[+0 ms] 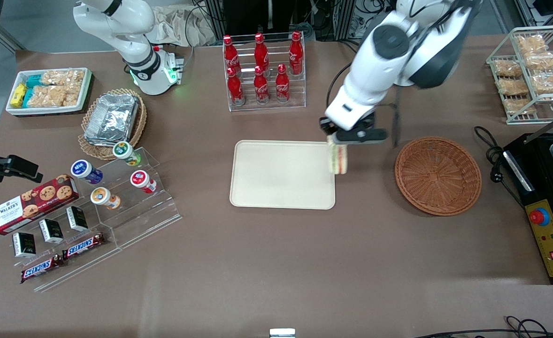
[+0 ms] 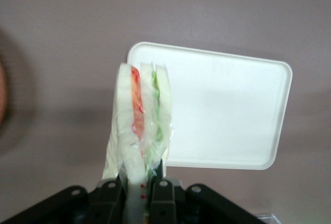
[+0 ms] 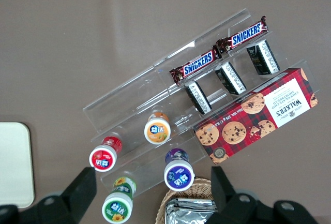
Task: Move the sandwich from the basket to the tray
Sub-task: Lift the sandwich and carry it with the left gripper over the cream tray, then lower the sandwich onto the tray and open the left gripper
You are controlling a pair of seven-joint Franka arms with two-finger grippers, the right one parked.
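Note:
My left gripper point(image 1: 338, 146) is shut on the sandwich point(image 1: 338, 159), a wedge of white bread with red and green filling, and holds it in the air over the edge of the cream tray point(image 1: 281, 174) that faces the basket. In the left wrist view the sandwich point(image 2: 139, 120) stands up from between the black fingers point(image 2: 163, 193), with the tray point(image 2: 227, 115) below it. The reddish-brown wicker basket point(image 1: 438, 175) sits beside the tray toward the working arm's end, with nothing in it.
A clear rack of red cola bottles point(image 1: 263, 70) stands farther from the front camera than the tray. A black appliance point(image 1: 549, 206) and a wire rack of snack bags point(image 1: 532, 70) are at the working arm's end. Acrylic steps with cups and snack bars point(image 1: 93, 206) lie toward the parked arm's end.

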